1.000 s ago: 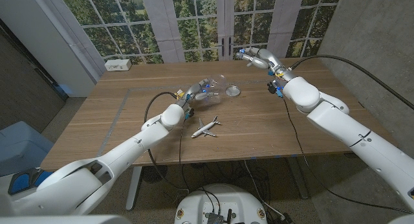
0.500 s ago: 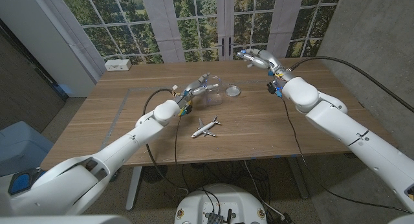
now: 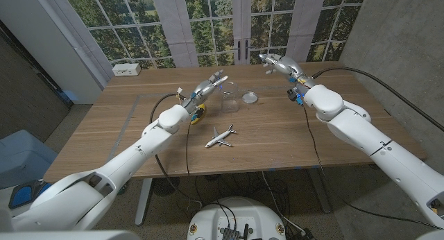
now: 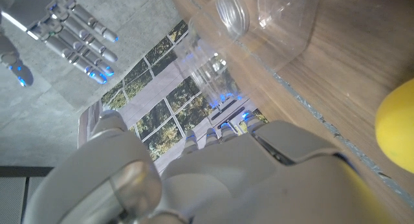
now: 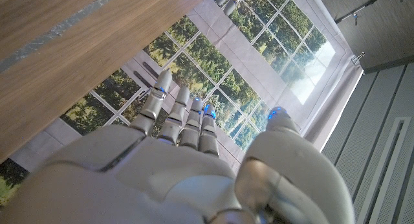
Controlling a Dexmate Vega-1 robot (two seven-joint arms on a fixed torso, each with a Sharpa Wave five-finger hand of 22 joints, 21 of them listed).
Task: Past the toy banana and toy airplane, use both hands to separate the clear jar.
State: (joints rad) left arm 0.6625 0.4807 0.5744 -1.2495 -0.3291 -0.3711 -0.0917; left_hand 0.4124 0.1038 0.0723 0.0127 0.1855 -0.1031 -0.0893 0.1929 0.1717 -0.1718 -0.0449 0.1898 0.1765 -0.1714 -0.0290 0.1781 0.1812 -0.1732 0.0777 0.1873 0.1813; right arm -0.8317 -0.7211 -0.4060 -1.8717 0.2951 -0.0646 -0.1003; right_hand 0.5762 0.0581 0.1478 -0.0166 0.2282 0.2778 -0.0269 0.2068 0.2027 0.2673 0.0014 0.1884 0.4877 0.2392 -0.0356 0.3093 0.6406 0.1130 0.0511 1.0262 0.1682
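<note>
The surface (image 3: 277, 129) is matt, grained wood; the clear jar (image 3: 229, 99) looks like glossy transparent plastic; the toy airplane (image 3: 220, 136) smooth white plastic; both arms glossy white.

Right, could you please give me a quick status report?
Both hands, left and right, open. Clear plastic jar upright on table, lid beside it. White toy airplane nearer, not blocking.

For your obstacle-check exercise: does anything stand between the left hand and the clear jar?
Nothing visible does. The left hand is open just left of the jar; the lid lies right of the jar, the airplane nearer the robot.
</note>
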